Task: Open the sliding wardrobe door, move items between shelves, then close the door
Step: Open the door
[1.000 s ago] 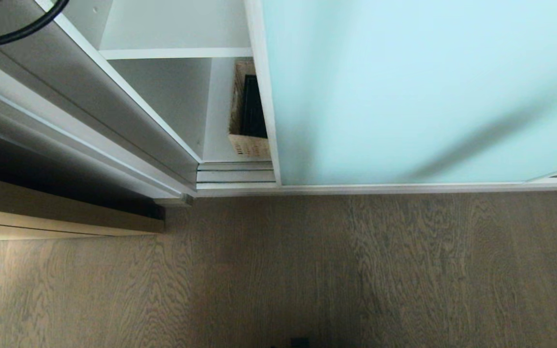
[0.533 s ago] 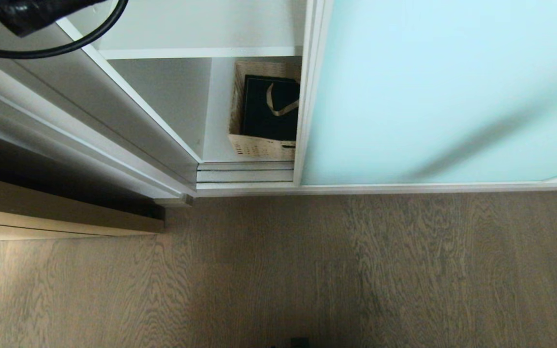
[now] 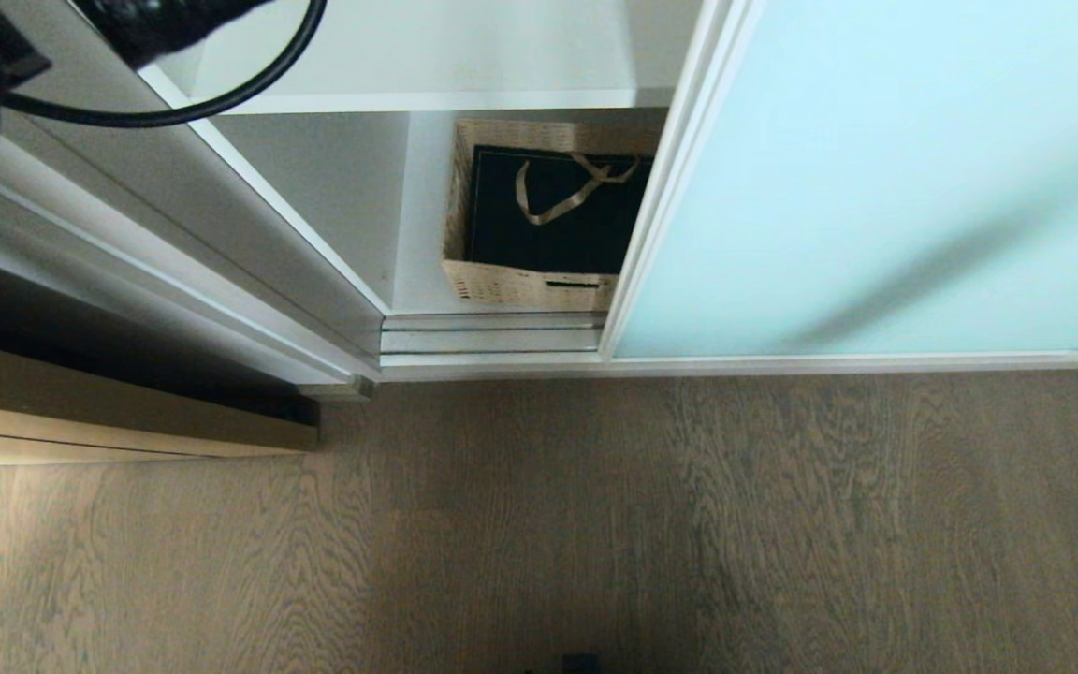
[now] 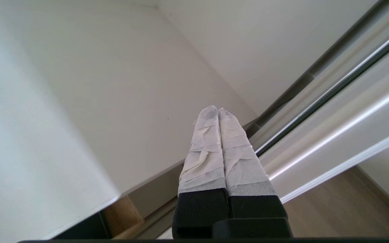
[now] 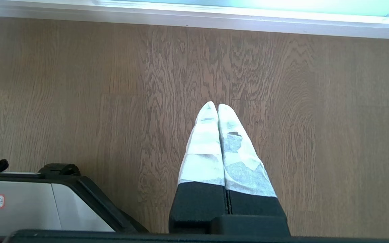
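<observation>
As the sliding wardrobe door (image 3: 876, 178) stands partly open, a wicker basket (image 3: 525, 281) shows on the bottom shelf (image 3: 417, 271).

With its pads pressed together on nothing, the left tool (image 4: 218, 113) points into the wardrobe over the upper shelf (image 3: 427, 56), at about eleven o'clock in the head view, where only its arm and cable show. The door's free edge lies toward three o'clock from it, its long axis running up and down, and the left arm is judged the nearer one for pushing it wider. Inside the basket, down at five o'clock from that arm, lies the dark green gift bag (image 3: 548, 225) with its gold ribbon handle on top. The right tool (image 5: 217, 108), likewise pressed closed and empty, hangs over the wood floor (image 5: 79, 84) beside the robot's base.
</observation>
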Tool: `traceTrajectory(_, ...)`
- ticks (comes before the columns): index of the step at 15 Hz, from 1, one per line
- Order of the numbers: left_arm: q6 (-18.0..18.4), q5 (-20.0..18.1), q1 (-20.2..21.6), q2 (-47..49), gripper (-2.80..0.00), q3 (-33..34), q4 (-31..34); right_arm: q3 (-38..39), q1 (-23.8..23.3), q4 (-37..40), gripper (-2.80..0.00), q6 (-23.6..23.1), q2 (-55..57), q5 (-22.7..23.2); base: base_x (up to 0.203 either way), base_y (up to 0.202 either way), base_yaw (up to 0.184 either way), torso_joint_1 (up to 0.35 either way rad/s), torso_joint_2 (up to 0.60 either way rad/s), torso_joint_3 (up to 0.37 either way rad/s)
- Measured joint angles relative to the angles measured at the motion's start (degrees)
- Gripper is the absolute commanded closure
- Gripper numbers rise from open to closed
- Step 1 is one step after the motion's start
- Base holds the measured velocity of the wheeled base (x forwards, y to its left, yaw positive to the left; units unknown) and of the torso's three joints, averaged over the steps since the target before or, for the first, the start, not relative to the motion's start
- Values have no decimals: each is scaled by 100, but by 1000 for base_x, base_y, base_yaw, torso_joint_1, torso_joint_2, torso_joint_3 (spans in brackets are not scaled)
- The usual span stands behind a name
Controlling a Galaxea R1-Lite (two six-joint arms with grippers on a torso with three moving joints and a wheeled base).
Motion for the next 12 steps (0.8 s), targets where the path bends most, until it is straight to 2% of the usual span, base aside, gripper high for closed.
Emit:
traceTrajectory(5,8,38,-26,609,0,-90,-742,0,0,0,0,-1,0,2,0,0,0,0,0,0)
traceTrajectory(12,4,137,-135,1328,0,-744,-795,0,0,0,0,-1,0,0,0,0,0,0,0,0)
